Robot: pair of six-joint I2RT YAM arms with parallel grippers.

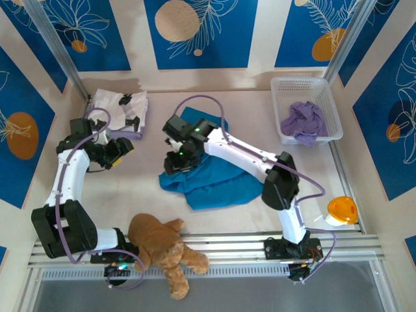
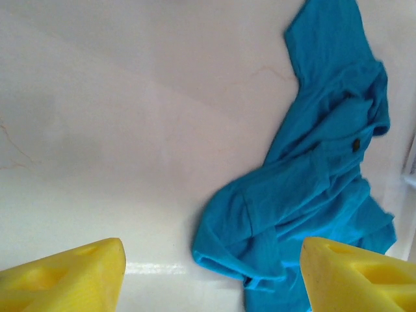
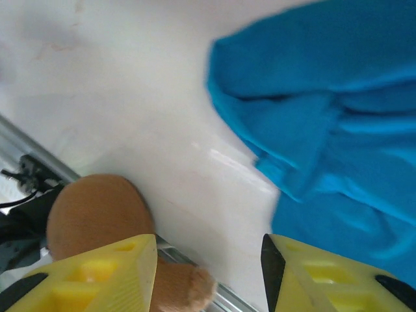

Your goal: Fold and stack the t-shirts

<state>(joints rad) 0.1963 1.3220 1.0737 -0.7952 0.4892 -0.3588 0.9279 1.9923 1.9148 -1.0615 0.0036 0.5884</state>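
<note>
With the fingers of the left gripper [image 2: 212,253] and the right gripper [image 3: 208,247] released and empty, pinch a single layer at an edge of the blue t-shirt [image 1: 218,185], which lies crumpled at the middle of the worktop [image 1: 130,188], and draw it flat before folding.

Crumpled teal t-shirt [image 2: 312,195] on pale table [image 2: 130,117]

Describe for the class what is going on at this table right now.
The right hand hovers open over the edge of the crumpled teal shirt mid-table; the left hand, also open and empty, sits to its left. A white blotched shirt lies at the far left, lavender shirts sit in the basket, and a teddy bear lies at the near edge.
</note>
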